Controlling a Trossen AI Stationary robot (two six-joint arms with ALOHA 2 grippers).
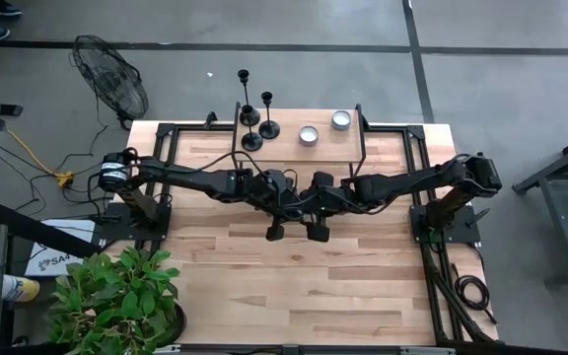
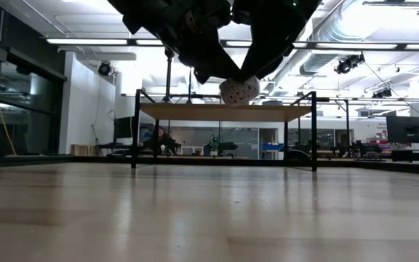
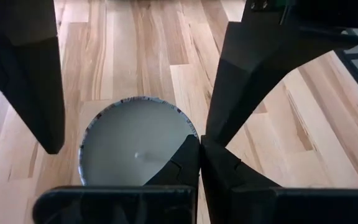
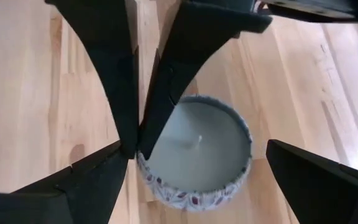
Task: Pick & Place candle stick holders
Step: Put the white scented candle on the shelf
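1. Closest in, straight under both wrists, one tin candle (image 4: 197,134) hung lifted clear of the table (image 1: 363,286), its grey wax and wick facing up at the claws.
2. At the tin's rim the left claw (image 3: 199,146) had its two fingers pressed together, pinching the edge.
3. Around the same tin sat the right claw (image 4: 197,154), its fingers spread wide, one on either side. Whether they actually touched the metal I could not tell.
4. Both claws met over the middle of the table, tip to tip, each arm reaching in from its own side.
5. Beyond the claws, on the far side, stood one raised wooden shelf (image 1: 294,153) on a dark frame.
6. On that shelf, off towards the left claw's side, stood the candle stick holders (image 1: 269,128): I counted three, all black, upright and bunched close together, well apart from either claw.
7. Also on the shelf, towards the right claw's side, sat two more tin candles (image 1: 309,135). That made three tins in all, one of them held.
8. Off the table, past the left arm, I saw one floor fan (image 1: 111,74) beyond the far corner and one leafy plant (image 1: 116,296) by the near corner.
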